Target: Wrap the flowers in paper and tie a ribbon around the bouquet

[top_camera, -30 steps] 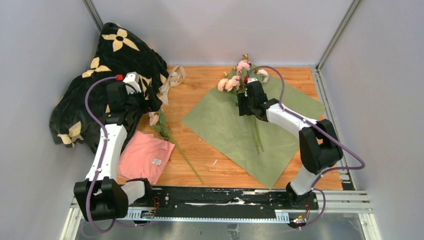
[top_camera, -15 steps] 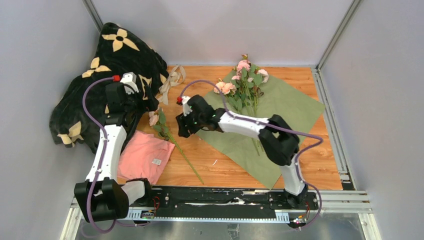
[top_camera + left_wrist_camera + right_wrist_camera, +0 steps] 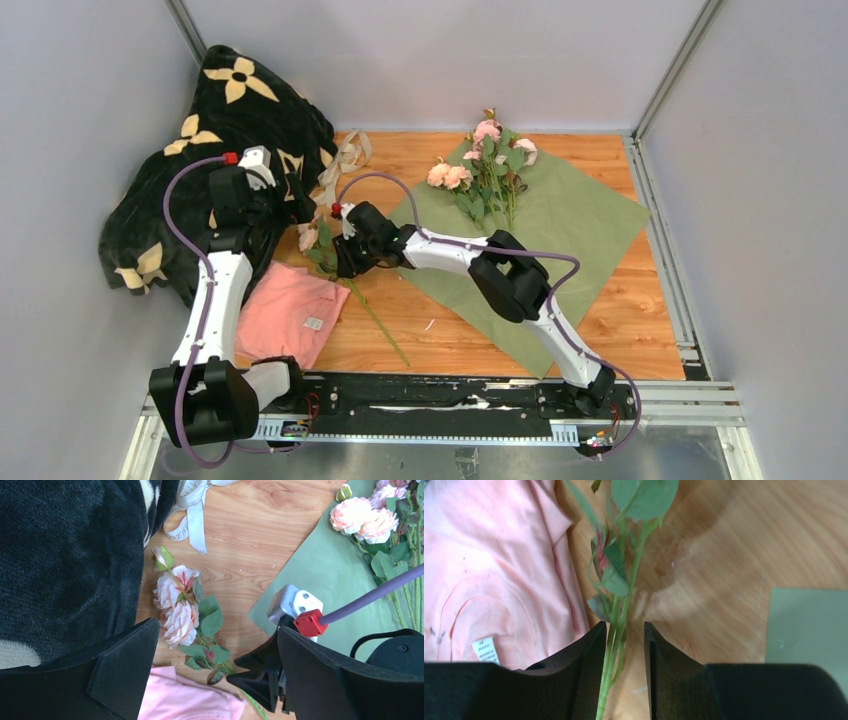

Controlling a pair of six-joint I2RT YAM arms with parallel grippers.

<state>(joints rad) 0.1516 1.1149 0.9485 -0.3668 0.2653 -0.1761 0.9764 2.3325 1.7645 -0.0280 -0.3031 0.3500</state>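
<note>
One stem of the flowers (image 3: 177,612) is laid on the bench (image 3: 440,335) left of the paper (image 3: 580,225), heads far-left, stalk near-right. It is straddled by the right hand (image 3: 624,630); a grasp cannot be told. The left hand (image 3: 217,630) is released.

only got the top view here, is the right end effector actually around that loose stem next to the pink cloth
Observer: Yes. The right wrist view shows the stem between the fingers of the right end effector. Bare table shows in a gap beside it, so it is not clamped yet.
Operator: ok and the left end effector, holding anything
Observer: No. Its wrist view shows the left end effector wide open, hovering above that stem's blooms.
Operator: how many blooms on it
Observer: Two open pink ones, plus a closed bud at the tip.
</note>
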